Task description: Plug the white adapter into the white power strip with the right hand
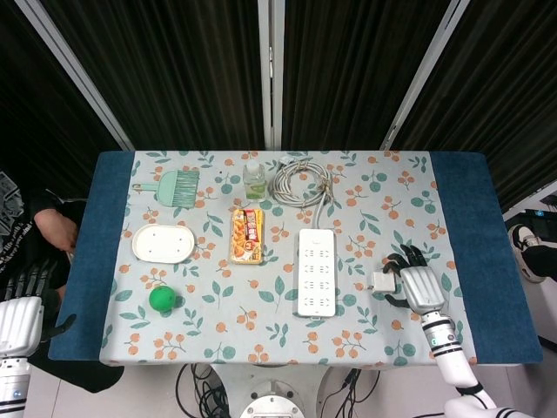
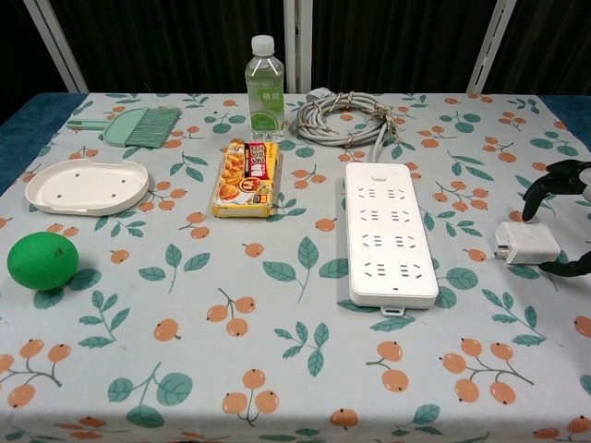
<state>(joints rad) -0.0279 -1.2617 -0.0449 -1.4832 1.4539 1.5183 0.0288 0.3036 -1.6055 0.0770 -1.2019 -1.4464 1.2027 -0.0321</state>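
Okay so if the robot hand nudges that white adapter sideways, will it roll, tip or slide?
The white adapter looks like a flat-sided block lying low on the tablecloth, so it would probably slide, not roll. It seems small and likely light, so the right robot hand beside it could easily skid it away.
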